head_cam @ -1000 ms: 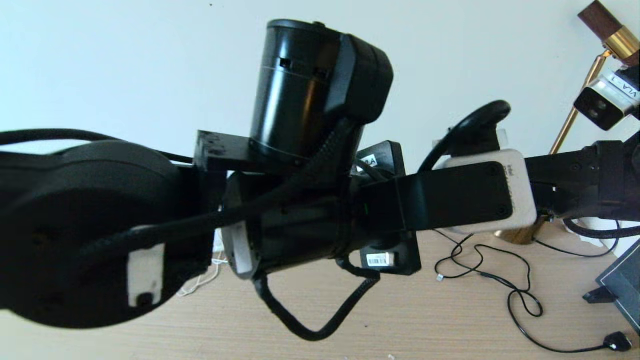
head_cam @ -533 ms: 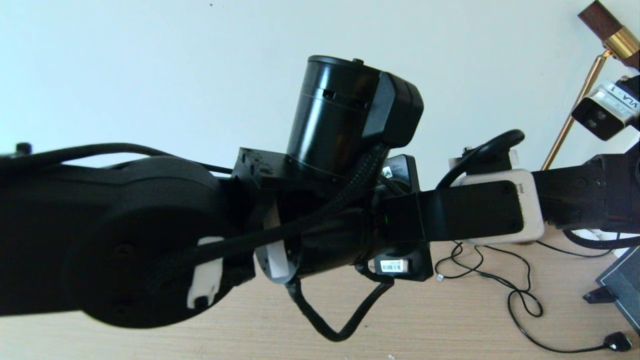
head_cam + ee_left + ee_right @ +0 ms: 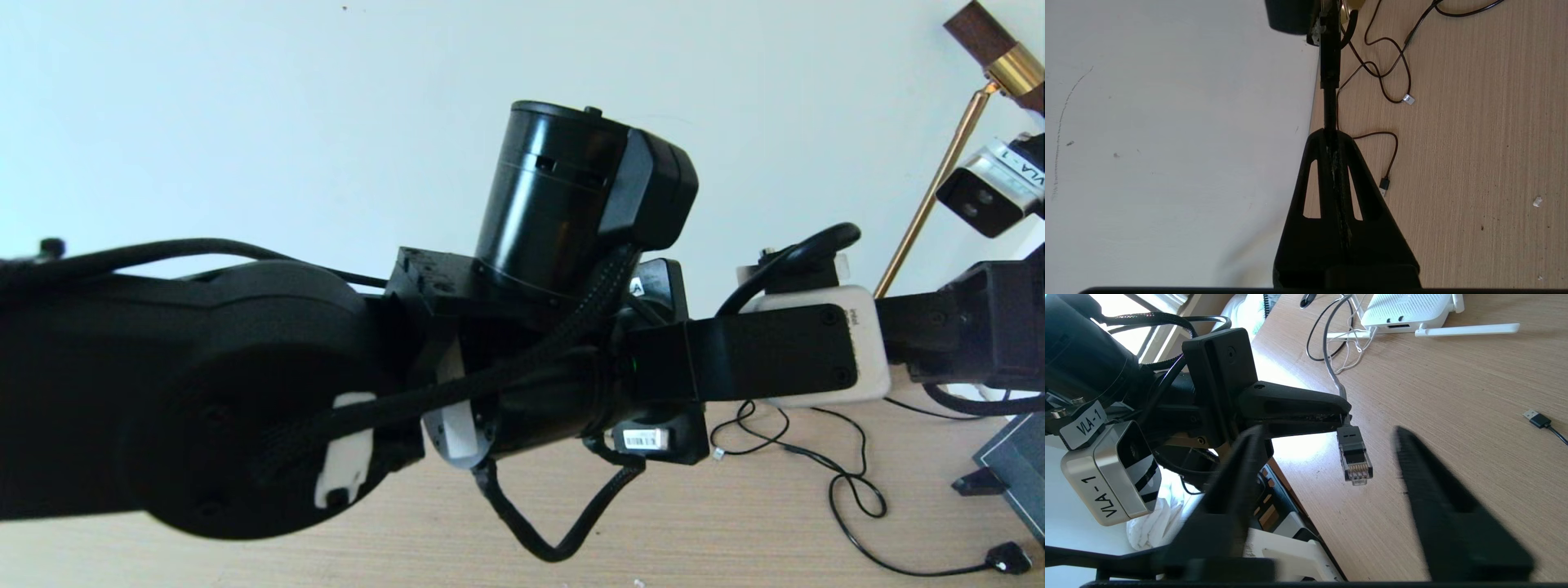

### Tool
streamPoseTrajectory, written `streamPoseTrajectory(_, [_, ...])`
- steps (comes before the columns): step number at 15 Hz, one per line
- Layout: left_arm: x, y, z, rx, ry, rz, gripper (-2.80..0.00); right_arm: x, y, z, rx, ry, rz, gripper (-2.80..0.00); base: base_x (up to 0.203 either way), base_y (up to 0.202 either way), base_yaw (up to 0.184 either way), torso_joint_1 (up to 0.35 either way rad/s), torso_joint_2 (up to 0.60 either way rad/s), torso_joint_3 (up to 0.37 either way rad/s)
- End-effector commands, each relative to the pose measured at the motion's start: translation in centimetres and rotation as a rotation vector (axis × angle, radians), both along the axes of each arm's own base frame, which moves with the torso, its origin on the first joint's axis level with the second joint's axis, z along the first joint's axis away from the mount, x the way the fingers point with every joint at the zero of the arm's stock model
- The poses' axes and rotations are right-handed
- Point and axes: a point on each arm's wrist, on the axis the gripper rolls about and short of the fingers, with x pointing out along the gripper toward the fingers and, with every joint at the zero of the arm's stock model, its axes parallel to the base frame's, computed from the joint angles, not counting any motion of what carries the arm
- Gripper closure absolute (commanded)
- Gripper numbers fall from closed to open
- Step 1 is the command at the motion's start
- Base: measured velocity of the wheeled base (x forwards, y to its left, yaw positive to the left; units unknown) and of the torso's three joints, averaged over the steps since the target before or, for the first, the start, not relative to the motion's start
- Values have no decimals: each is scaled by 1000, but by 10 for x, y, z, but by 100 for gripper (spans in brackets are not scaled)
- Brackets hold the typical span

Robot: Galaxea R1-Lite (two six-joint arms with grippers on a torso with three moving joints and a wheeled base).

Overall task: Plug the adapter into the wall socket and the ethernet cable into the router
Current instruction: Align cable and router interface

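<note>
Right end effector (image 3: 1327, 465) narrower around ethernet cable (image 3: 1354, 457)

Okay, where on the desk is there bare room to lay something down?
Bare wood on the desk lies between the router and the loose USB plug. It is crowded beside the router, where cords tangle, and under the dangling ethernet cable.

Pale plain wall (image 3: 245, 98) behind light wood tabletop (image 3: 735, 523).
</note>
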Motion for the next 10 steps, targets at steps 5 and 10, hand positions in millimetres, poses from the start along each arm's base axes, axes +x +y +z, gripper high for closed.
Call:
streamPoseTrajectory(5, [-3,-1,1,-1,-7,-8,0,-1,0,-7,-3,23,6,0,0,0,0,0,0,0])
streamPoseTrajectory(10, [-3,-1,1,0,-8,-9,0,-2,1,-8,-4,28,10,0,0,0,0,0,0,0])
